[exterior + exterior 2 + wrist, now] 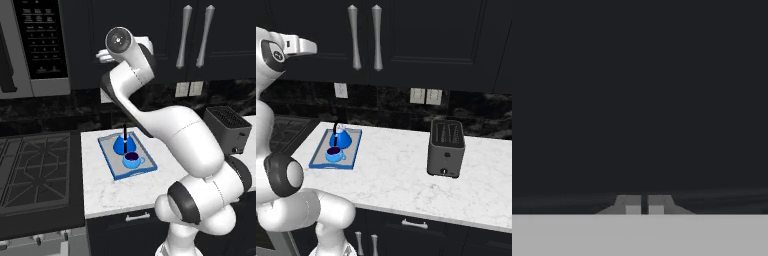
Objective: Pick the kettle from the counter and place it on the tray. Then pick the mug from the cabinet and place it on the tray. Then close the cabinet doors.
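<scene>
While the claw (644, 207) sits pinched together, empty, kettle (124, 143) and mug (132, 160) rest on the tray (111, 161).

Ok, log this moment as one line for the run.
kettle on tray | mug on tray | cabinet doors closed | gripper shut, empty

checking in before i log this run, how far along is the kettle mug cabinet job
Done: the kettle and the mug both sit on the tray on the counter.

In hand: the gripper, fingers nearly together and holding nothing, faces a flat dark surface up at the cabinet.

Left: seemingly nothing; the cabinet doors in the right base view look shut, handles side by side.
</scene>
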Motion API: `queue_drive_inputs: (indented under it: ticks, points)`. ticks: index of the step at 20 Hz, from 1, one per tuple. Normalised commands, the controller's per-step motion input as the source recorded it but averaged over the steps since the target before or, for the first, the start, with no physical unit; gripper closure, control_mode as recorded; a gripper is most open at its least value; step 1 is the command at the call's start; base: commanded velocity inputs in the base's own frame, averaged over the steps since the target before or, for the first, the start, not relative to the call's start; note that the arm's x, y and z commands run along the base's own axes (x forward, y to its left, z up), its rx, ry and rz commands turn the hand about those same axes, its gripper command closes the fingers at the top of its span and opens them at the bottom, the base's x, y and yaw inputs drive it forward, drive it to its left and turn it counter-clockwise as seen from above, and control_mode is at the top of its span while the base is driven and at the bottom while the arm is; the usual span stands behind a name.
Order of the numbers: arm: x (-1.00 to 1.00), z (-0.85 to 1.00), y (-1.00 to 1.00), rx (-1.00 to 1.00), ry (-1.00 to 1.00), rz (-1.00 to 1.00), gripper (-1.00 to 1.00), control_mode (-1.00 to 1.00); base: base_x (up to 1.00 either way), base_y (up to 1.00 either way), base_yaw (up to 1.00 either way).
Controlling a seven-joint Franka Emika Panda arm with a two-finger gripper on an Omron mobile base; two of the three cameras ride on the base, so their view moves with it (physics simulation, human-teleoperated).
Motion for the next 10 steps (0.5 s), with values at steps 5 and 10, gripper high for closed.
queue_drive_inputs:
  ticks: [5, 10]
  points:
    - [0.76, -0.54, -0.49, -0.02, 0.00, 0.06, 1.00, -1.00, 0.00, 0.00, 0.00]
    - [0.51, -0.72, -0.66, -0.07, 0.00, 0.01, 1.00, -1.00, 0.00, 0.00, 0.00]
